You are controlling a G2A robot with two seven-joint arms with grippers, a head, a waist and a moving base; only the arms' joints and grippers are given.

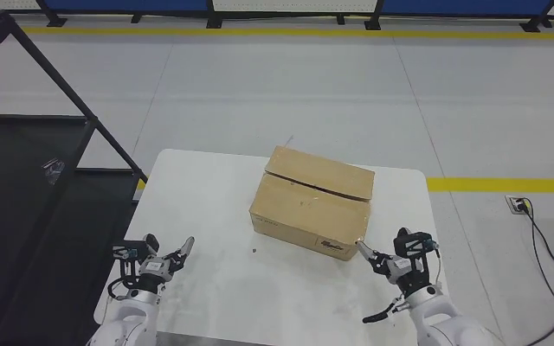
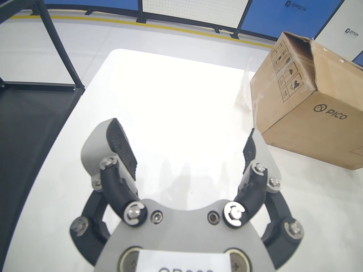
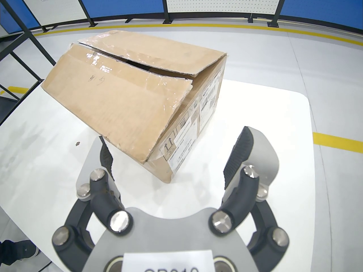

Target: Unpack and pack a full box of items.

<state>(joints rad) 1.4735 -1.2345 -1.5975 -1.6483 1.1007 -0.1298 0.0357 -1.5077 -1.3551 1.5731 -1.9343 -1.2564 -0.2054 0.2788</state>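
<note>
A brown cardboard box (image 1: 312, 201) lies on the white table (image 1: 216, 199), towards its far right, with its top flaps folded down and a narrow slit between them. My left gripper (image 1: 157, 251) hovers open over the near left of the table, well apart from the box (image 2: 306, 97). In its wrist view the left gripper (image 2: 181, 135) holds nothing. My right gripper (image 1: 391, 253) stands open at the near right, just by the box's near corner. There the box (image 3: 133, 94) fills the middle, and the right gripper (image 3: 173, 142) is empty.
A black metal rack (image 1: 52, 147) stands off the table's left side. A small dark speck (image 1: 254, 252) lies on the tabletop in front of the box. Grey floor with a yellow line (image 1: 489, 184) surrounds the table.
</note>
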